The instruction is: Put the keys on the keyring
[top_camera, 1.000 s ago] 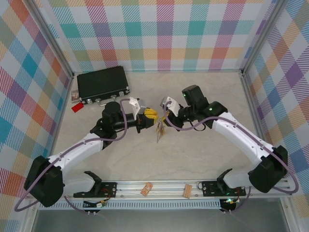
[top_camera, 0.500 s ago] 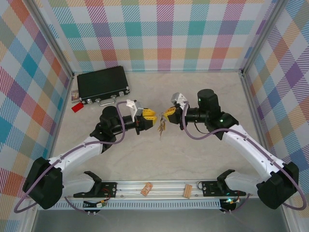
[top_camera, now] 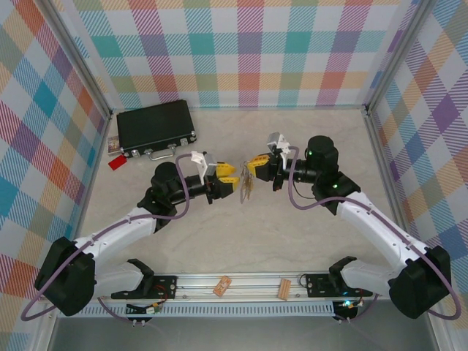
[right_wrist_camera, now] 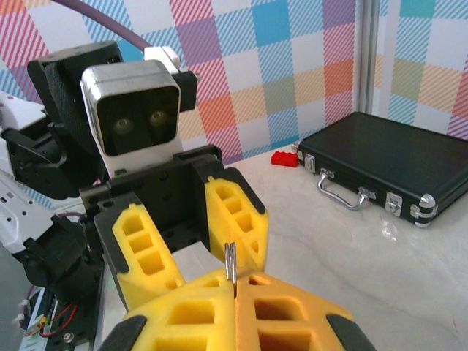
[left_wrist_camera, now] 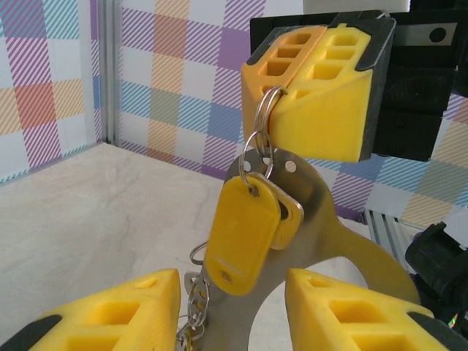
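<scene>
1. Keys (left_wrist_camera: 243,238) with yellow heads hang in the air between the two grippers, over the middle of the table (top_camera: 307,234). They dangle below a small wire ring (right_wrist_camera: 230,267) and rest against the front of the keyring (left_wrist_camera: 333,238)
2. The keyring, a grey loop, hangs behind the keys in the same bunch. Whether the keys are threaded on the loop itself cannot be told. A short chain (left_wrist_camera: 199,296) hangs lower, beside it
3. The right gripper (top_camera: 255,166) has its yellow pads pressed together on the small wire ring, and the whole bunch hangs from that pinch
4. The left gripper (top_camera: 227,176) faces the right one from just across. Its fingers (left_wrist_camera: 110,314) stand moderately apart and grip nothing, with the lower part of the grey loop hanging just beyond their tips
5. The black case (top_camera: 153,126) lies at the far left of the table with its lid down and its silver handle (right_wrist_camera: 342,191) on the side nearest the arms. What is inside is hidden
6. A red toy brick lies just beside the case's near left corner
7. Two wooden clips (top_camera: 222,286) sit on the rail at the near edge, between the arm bases
</scene>
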